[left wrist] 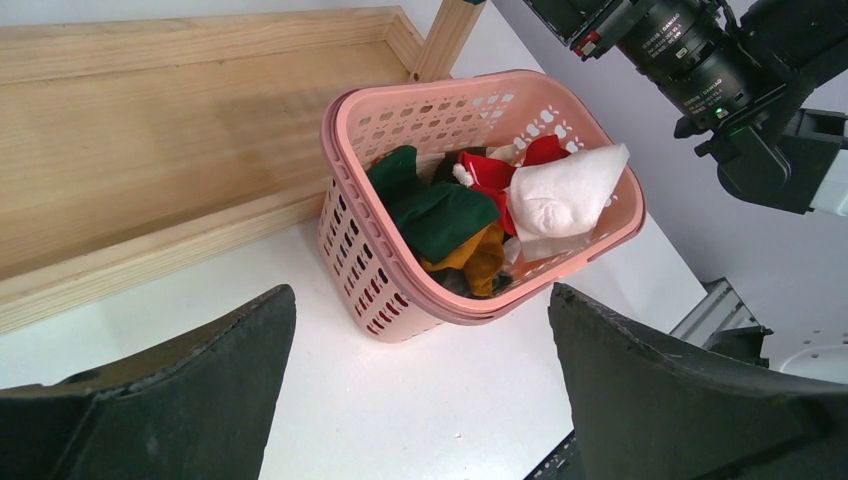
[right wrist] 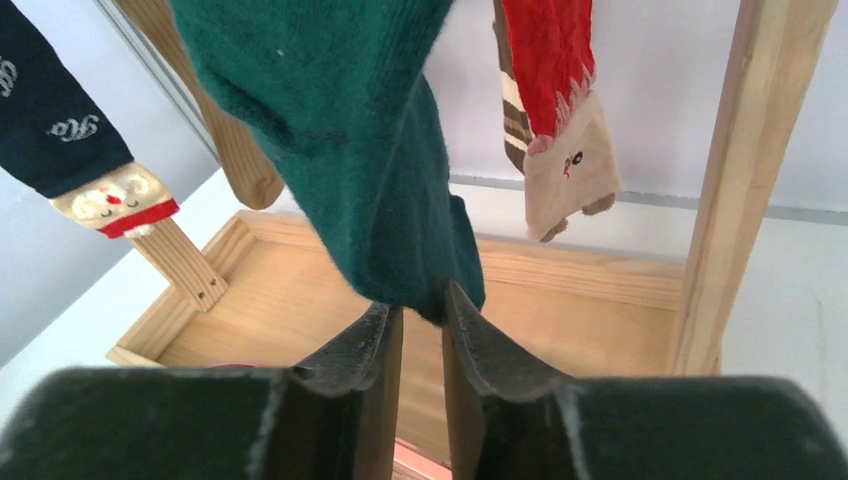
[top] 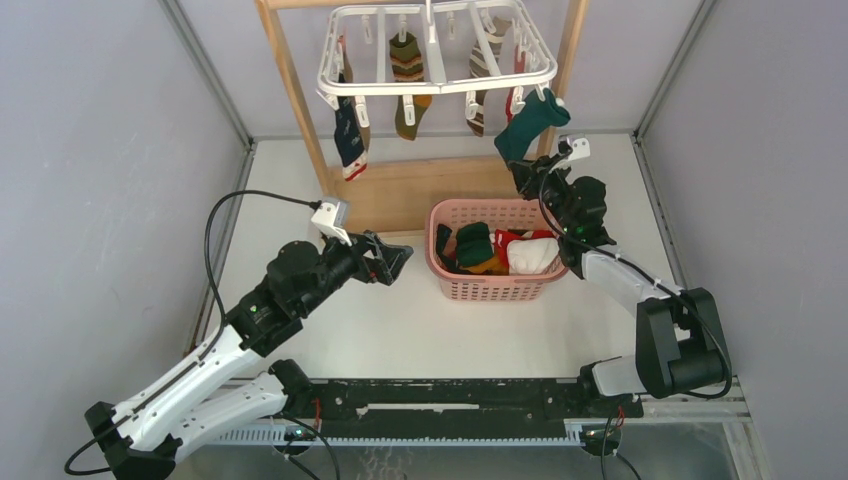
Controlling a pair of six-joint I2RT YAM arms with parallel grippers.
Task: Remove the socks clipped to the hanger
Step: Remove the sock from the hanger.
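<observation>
**Step in hand: freeing the teal sock (right wrist: 340, 130) from its clip.** The pull is best made straight down, in line with the hanging fabric, and steadily. That way the clip yields without the hanger (top: 450, 86) being swung on the wooden stand (top: 293, 90). A deeper bite than the toe end alone is judged safer against slipping.

Nearest, the left gripper (left wrist: 420, 395) is held fully spread and empty beside the pink basket (left wrist: 350, 250), in which socks (left wrist: 440, 215) are already heaped. Farther off, the right gripper (right wrist: 422, 310) is set just beneath the teal sock. Its jaws are drawn almost together, and the sock's lowest tip is pinched between them. Beyond and above, the sock's upper end is held at the hanger's right front corner.
</observation>
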